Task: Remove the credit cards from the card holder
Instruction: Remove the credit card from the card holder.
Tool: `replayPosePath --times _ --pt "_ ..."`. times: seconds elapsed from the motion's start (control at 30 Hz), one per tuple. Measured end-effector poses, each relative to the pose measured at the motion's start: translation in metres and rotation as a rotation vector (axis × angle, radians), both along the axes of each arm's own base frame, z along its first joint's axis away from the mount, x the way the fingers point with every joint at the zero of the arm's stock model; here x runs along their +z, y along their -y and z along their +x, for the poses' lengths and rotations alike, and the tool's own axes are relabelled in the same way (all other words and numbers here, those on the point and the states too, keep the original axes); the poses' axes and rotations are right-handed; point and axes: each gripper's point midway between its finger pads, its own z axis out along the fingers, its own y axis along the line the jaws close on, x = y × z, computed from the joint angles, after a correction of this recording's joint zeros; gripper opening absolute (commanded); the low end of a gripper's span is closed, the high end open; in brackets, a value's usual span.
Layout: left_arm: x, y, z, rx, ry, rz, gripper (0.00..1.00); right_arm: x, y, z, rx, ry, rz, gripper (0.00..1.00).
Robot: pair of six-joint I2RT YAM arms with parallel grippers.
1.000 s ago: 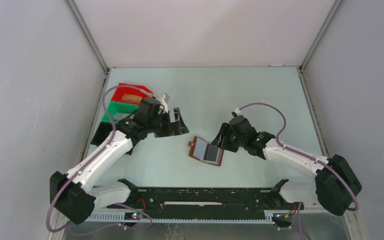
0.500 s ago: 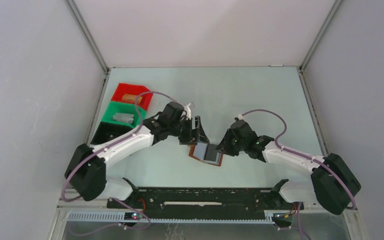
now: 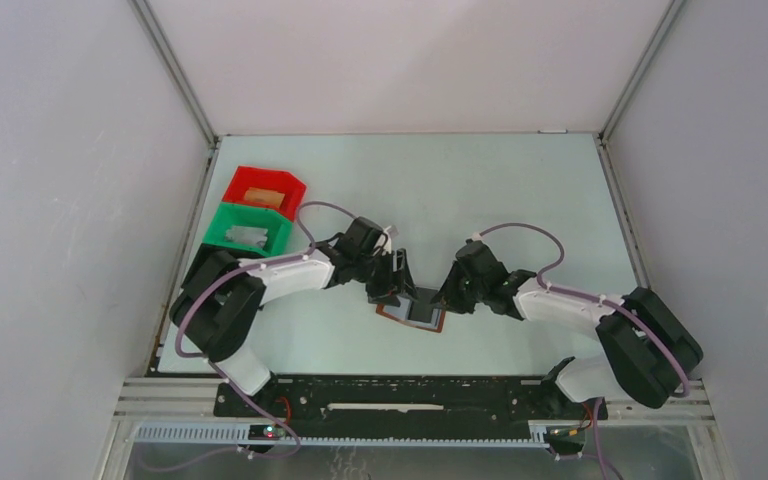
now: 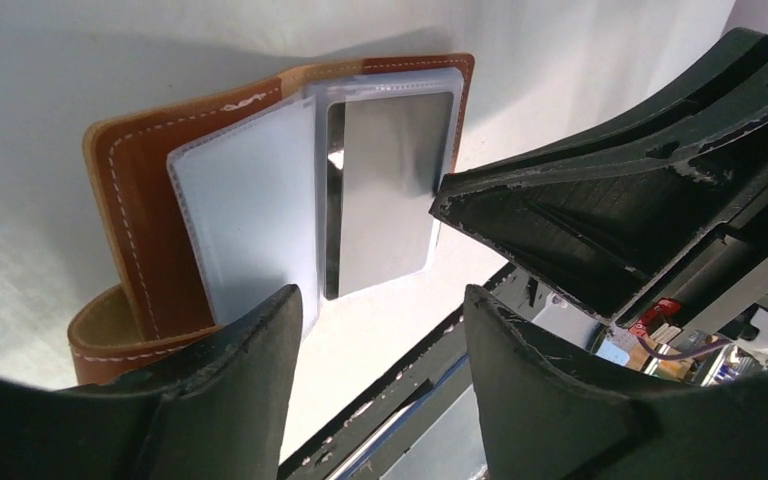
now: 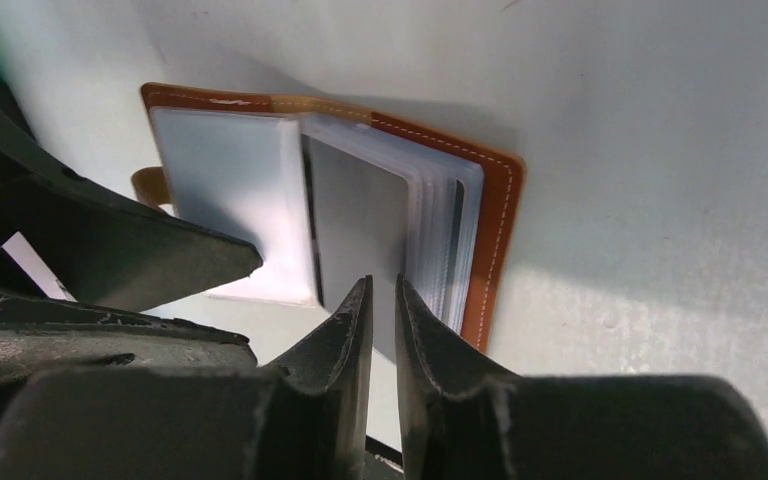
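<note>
The brown card holder [image 3: 400,313] lies open on the table, also in the left wrist view [image 4: 140,190] and right wrist view [image 5: 495,230]. A dark grey credit card [image 4: 385,190] [image 5: 355,220] sticks partly out of its right-hand pocket stack. The left-hand pocket [image 4: 245,220] looks pale and blank. My left gripper [image 3: 392,287] [image 4: 382,295] is open over the holder's near edge, one finger above the left panel, holding nothing. My right gripper [image 3: 448,297] [image 5: 383,285] is almost closed and its tips are at the grey card.
A red bin [image 3: 265,190] and a green bin [image 3: 250,228] stand at the far left, each with something flat inside. A black rail [image 3: 400,395] runs along the near table edge. The two grippers are very close together over the holder.
My left arm has swung from the bins rightward to the card holder. My right gripper has come down over the holder's right half.
</note>
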Motion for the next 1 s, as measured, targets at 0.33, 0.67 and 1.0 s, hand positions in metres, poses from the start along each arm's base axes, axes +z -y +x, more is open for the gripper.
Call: replayPosePath --times 0.33,0.67,1.0 --pt "-0.024 0.002 0.002 -0.001 -0.032 0.025 0.56 -0.008 -0.001 0.002 -0.001 -0.011 -0.001 0.23" --pt "-0.032 0.001 0.002 0.006 -0.028 0.018 0.44 -0.009 -0.003 0.005 0.002 -0.015 0.023 0.22" --pt "-0.034 0.003 0.005 0.041 -0.021 -0.037 0.3 -0.009 -0.005 0.006 0.01 -0.02 0.041 0.21"
